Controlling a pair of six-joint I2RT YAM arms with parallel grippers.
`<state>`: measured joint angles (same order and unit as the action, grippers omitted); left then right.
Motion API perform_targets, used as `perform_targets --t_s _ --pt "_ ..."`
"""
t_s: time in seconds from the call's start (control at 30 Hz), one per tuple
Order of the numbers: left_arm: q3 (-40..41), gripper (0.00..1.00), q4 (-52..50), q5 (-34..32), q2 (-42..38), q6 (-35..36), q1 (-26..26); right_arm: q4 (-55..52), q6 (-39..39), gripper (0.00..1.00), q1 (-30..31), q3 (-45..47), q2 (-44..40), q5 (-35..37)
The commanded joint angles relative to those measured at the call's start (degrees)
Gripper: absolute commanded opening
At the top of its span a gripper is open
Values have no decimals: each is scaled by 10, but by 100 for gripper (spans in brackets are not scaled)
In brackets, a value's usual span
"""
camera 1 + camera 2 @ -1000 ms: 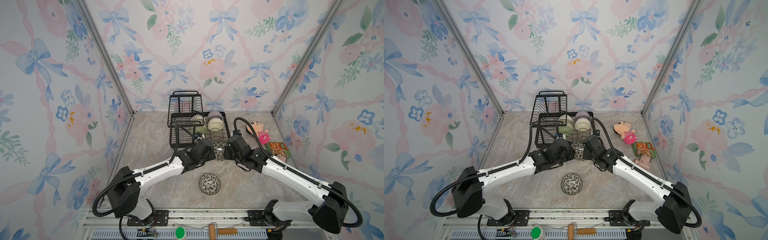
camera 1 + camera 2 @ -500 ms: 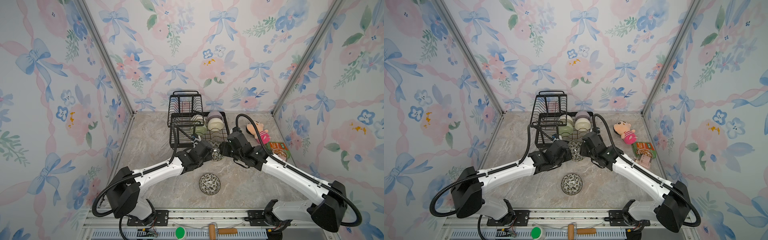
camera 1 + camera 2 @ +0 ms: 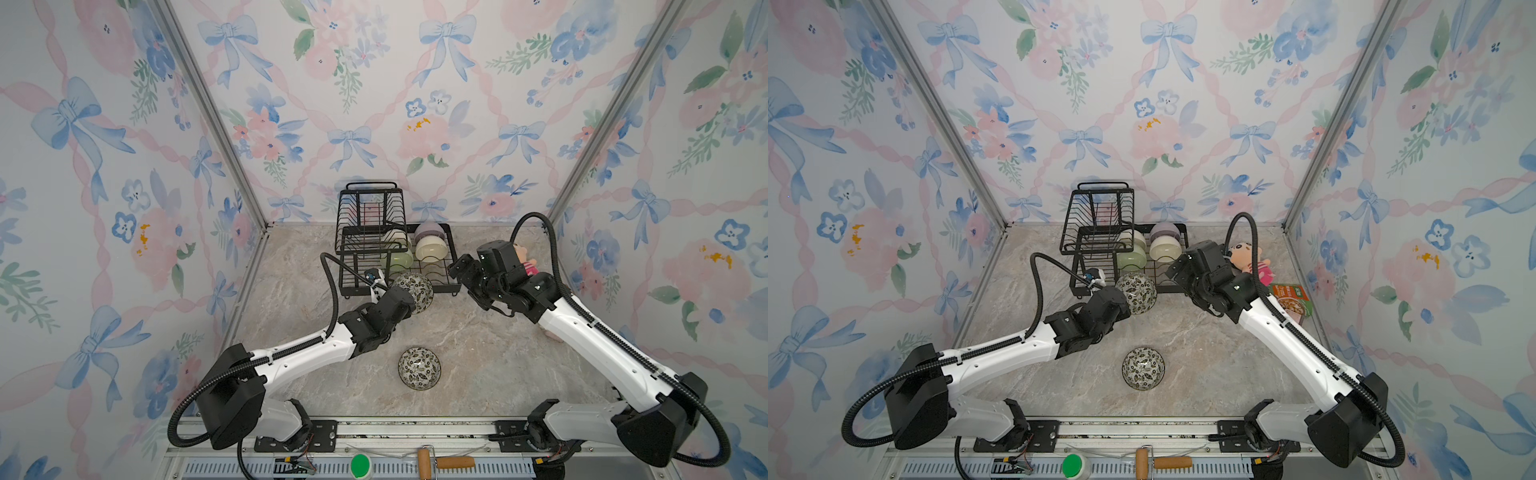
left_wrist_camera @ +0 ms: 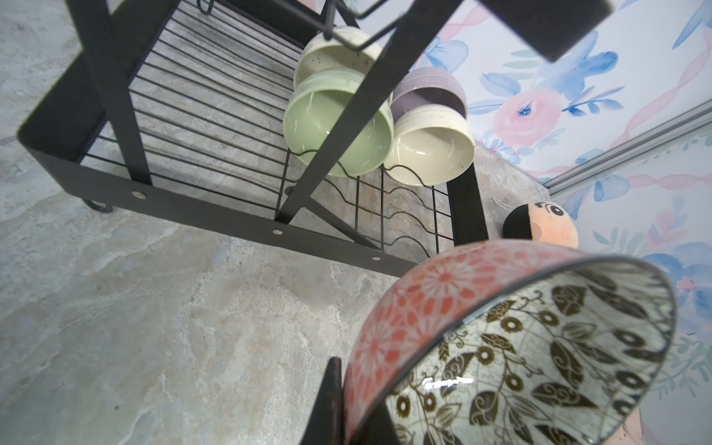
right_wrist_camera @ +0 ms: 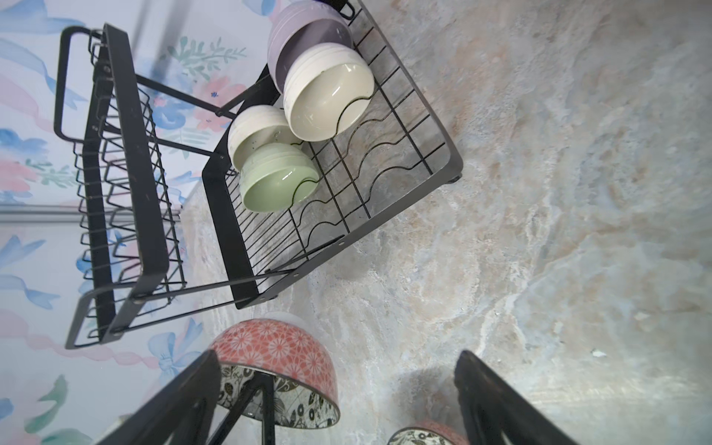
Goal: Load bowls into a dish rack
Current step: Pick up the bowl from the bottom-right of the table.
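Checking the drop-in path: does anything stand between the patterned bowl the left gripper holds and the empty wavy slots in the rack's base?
Only the front rail of the dish rack, which the held bowl must clear. The slots before the cream bowl look free; the open right gripper sits beside the rack's corner.

Left end effector [image 3: 410, 297] clamped; right [image 3: 460, 277] spread

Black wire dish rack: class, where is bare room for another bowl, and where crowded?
Free: wavy slots in front of the pale green bowl and glossy cream bowl; flat wire floor under the raised basket. Crowded: far end, four bowls in pairs.
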<state>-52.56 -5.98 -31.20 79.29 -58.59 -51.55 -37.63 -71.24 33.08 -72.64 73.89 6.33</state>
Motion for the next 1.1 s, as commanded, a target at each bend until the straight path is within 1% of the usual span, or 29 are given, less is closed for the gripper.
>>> perform_targets --t_s 0.0,0.13,0.2,0.27,0.4,0.5,0.6,0.7,0.77,0.83,0.93,1.0,1.07 --pt "-6 0 97 -35 10 67 -3 -17 -171 96 -8 13 -32 -23" --pt "-26 0 126 -37 39 114 -9 41 -326 96 1 73 -74 -18" --pt "-42 0 130 -34 58 135 -12 74 -390 96 19 99 -96 16" --pt "-55 0 132 -34 74 151 -20 100 -427 96 32 110 -103 41" --pt "-73 0 141 -31 95 169 -36 115 -441 96 40 95 -85 37" --pt "-87 0 143 -33 106 188 -50 134 -449 96 57 95 -74 55" --pt "-94 0 144 -34 111 193 -58 165 -449 96 72 102 -64 83" --pt "-95 0 146 -37 109 194 -64 208 -462 98 77 115 -50 85" --pt "-94 0 146 -40 105 197 -67 212 -463 99 77 113 -43 93" --pt "-92 0 144 -45 101 200 -69 211 -457 90 77 108 -39 108" --pt "-87 0 141 -49 92 198 -71 206 -452 80 76 101 -32 123" --pt "-81 0 139 -52 84 197 -72 207 -456 72 75 100 -25 125" --pt "-76 0 139 -54 79 196 -72 210 -457 66 74 100 -18 124"
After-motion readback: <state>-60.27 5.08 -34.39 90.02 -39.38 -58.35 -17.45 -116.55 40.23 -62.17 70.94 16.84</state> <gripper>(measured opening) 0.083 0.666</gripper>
